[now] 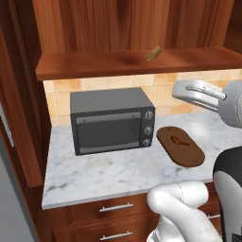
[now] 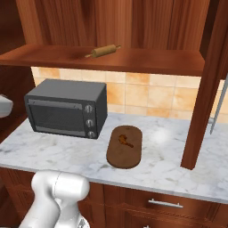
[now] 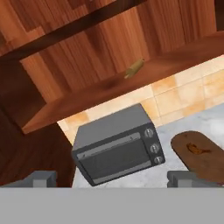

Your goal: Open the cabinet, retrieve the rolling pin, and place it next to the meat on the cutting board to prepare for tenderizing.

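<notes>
The arm (image 1: 182,210) is glossy white, built of rounded, bulbous links. A thin seam line runs over the swollen white joint low in the left base view, and a dark, near-black segment (image 1: 229,189) sits beside it at the right edge. Higher up, a pale grey, flattened link (image 1: 198,93) carries a raised lighter ridge and joins a rounded grey cap. The claw (image 3: 113,178) has two small, blocky grey fingertips (image 3: 40,178).

Arm raised at mid-height, elbow bent, wrist level. Gripper (image 3: 112,178) fully open, fingertips (image 3: 41,178) wide apart, holding nothing.
</notes>
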Available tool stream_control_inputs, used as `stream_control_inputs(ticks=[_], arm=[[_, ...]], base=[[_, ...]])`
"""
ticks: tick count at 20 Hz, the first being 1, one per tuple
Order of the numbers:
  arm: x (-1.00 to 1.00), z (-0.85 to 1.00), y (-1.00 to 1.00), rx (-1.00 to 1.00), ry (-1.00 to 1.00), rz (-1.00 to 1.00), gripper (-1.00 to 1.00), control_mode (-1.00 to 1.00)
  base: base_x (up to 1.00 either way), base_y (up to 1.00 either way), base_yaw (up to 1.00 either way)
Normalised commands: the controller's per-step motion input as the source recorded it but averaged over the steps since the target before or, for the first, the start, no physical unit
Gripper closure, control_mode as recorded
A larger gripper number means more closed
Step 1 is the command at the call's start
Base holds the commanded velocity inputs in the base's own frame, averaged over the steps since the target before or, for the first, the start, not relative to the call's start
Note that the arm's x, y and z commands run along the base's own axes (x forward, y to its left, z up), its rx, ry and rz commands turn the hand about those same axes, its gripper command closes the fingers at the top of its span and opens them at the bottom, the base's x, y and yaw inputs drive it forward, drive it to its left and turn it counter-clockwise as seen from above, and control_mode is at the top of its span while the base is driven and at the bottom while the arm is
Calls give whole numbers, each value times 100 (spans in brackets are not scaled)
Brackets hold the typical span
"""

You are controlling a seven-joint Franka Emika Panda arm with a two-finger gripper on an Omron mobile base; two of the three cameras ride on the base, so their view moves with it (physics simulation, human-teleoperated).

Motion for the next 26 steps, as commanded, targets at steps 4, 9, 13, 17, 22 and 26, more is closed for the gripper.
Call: stream_control_inputs(ticks=[4, 9, 13, 17, 22, 26], arm=[[8, 24, -68, -2, 20, -33, -100, -100], [15, 0, -34, 0, 1, -16, -100, -100], [52, 8, -19, 0, 4, -8, -100, -100], [55, 12, -14, -2, 0, -9, -100, -100], [46, 3, -1, -6, -1, -10, -100, -100], [21, 0, 0, -9, -10, -9, -100, -100]], base=[[0, 0, 0], [0, 0, 0], [0, 0, 0], [0, 0, 0], [0, 0, 0], [0, 0, 0]])
